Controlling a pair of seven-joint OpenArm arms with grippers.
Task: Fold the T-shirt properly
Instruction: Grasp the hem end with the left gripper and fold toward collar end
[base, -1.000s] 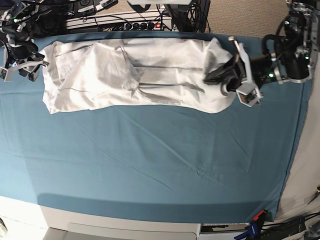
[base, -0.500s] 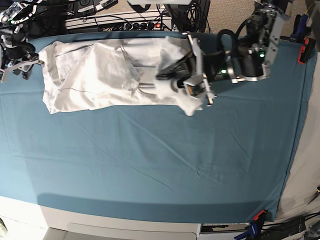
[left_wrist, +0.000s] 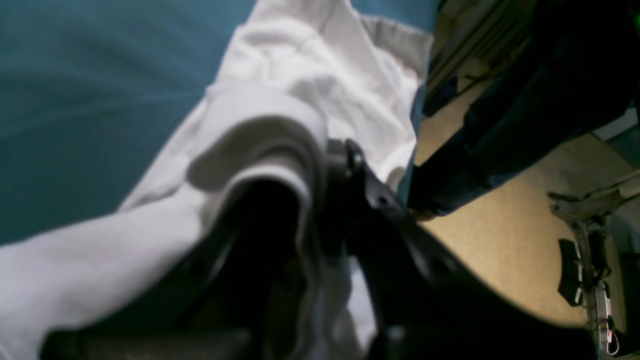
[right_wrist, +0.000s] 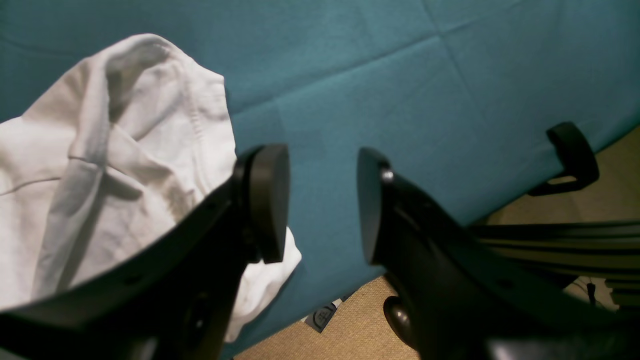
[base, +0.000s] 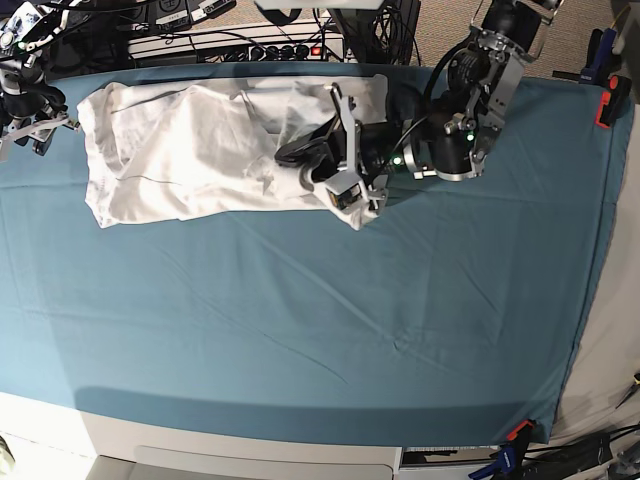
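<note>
T-shirt lies along the table's far edge. Its free end has been carried well inward over the body: cross-fold under way. Left tool pinching that end. Right tool spread, empty, beside the other end.
</note>
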